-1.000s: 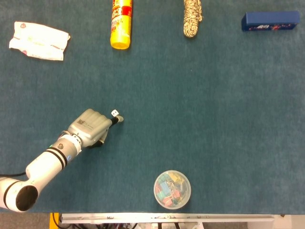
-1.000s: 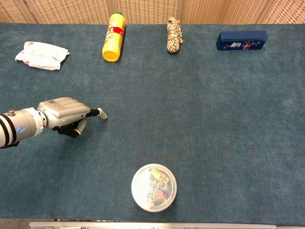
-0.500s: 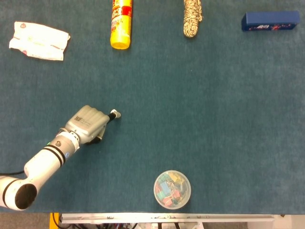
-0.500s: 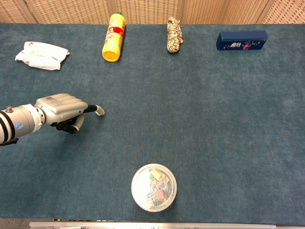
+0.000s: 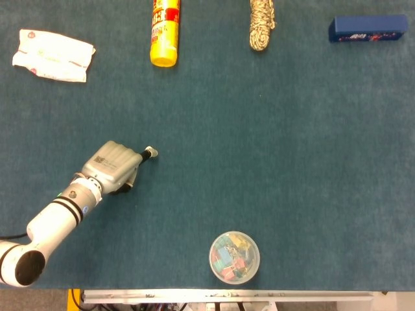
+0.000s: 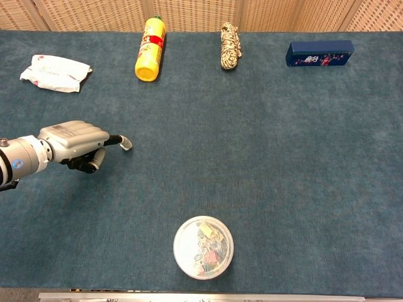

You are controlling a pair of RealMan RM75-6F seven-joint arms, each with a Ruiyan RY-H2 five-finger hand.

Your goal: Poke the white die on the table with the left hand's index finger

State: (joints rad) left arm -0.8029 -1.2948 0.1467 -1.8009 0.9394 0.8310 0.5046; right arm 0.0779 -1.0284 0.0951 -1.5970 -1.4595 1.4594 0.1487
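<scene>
My left hand (image 5: 113,167) lies low over the blue cloth at the left, with one finger stretched out to the right and the others curled in under the palm. The white die (image 5: 148,149) shows only as a small white speck right at the tip of that stretched finger, touching it. In the chest view my left hand (image 6: 70,139) points the same way, and the die cannot be told apart from the pale fingertip (image 6: 126,144). My right hand is in neither view.
A yellow bottle (image 5: 165,31) lies at the back, with a coiled rope (image 5: 261,24) and a dark blue box (image 5: 367,28) to its right. A white wipes packet (image 5: 53,55) is at the back left. A clear tub of coloured clips (image 5: 234,257) stands near the front edge.
My left hand has drawn back to the left and slightly away from me. The fingertip swept over the die, which now sits a little further left, against the tip.
</scene>
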